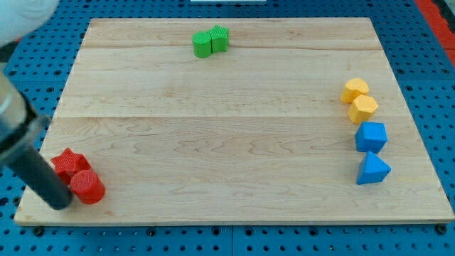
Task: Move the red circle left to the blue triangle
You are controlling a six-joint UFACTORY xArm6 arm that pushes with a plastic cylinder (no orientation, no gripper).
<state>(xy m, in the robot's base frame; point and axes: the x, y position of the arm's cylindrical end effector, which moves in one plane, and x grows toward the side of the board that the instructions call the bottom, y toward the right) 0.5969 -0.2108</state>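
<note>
**Red circle at lower left, long push ahead**

Nearest the camera, lower left of the frame: my tip [62, 204], a bare rod end, grasping nothing, pressed against or just beside the left edge of the red circle [87, 187]. Right behind the circle, touching it, the red star [69, 163]. Far across the wooden board [213, 128], at lower right, the blue triangle [372, 170], under a blue cube [371, 136] and two yellow blocks [359, 99]. Two green blocks [211, 40] at top centre, well out of the way.

Best handled, by judgement: stayed behind the circle's left side, pushed straight and slow rightward, kept centred to stop it rolling off the tip; eased off just short of the triangle's left face. Star likely left behind if the line ran low enough.
</note>
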